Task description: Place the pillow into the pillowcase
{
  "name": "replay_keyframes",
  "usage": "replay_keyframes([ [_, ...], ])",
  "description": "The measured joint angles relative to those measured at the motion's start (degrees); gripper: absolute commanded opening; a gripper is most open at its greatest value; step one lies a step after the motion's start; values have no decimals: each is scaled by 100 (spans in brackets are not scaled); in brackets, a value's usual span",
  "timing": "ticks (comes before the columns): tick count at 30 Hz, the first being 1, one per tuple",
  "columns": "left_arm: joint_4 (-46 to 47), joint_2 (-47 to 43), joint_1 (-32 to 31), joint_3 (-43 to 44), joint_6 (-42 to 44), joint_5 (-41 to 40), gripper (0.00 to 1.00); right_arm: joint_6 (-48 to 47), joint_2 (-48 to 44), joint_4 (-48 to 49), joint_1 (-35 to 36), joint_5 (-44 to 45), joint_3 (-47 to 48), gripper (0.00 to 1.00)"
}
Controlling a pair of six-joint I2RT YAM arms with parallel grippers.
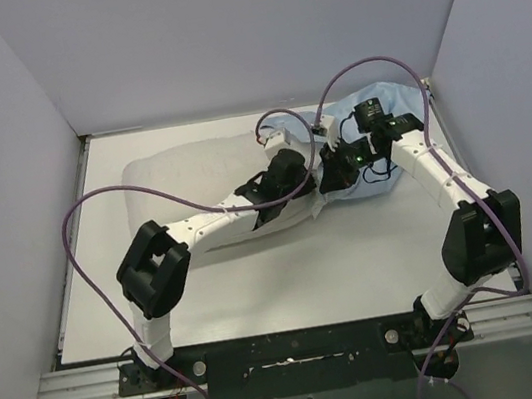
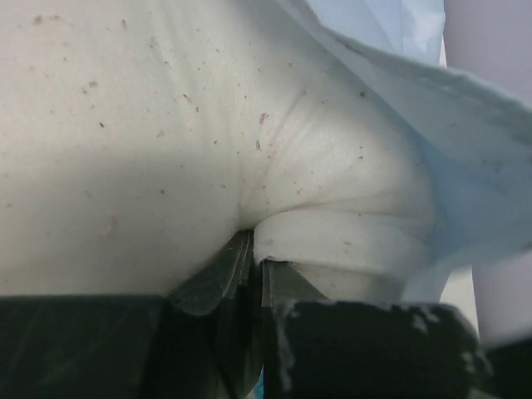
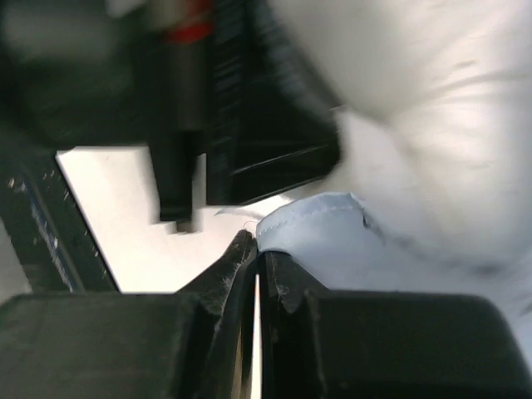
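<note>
The off-white pillow lies across the table's far left and middle, its right end meeting the light blue pillowcase at the far right. My left gripper is at that junction. In the left wrist view its jaws are shut on a fold of the pillow, with the pillowcase edge draped over the pillow's right side. My right gripper sits close beside the left one. In the right wrist view it is shut on the stitched hem of the pillowcase, next to the pillow.
White walls close in the table on the left, back and right. Purple cables loop over both arms. A metal rail runs along the near edge. The left gripper's black body crowds the right wrist view.
</note>
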Motion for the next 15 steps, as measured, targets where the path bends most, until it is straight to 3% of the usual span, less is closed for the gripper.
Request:
replay_keyframes([
  [3, 1073, -184, -13, -850, 361, 310, 57, 509, 326, 343, -197, 188, 50, 0],
  [5, 1635, -350, 7, -1322, 730, 612, 70, 713, 592, 439, -321, 299, 9, 0],
  [10, 2605, -1401, 260, -2588, 1681, 1622, 76, 986, 876, 664, -590, 459, -490, 0],
  [15, 1886, -2896, 942, -2999, 2459, 2175, 85, 1005, 852, 793, -599, 466, -579, 0],
])
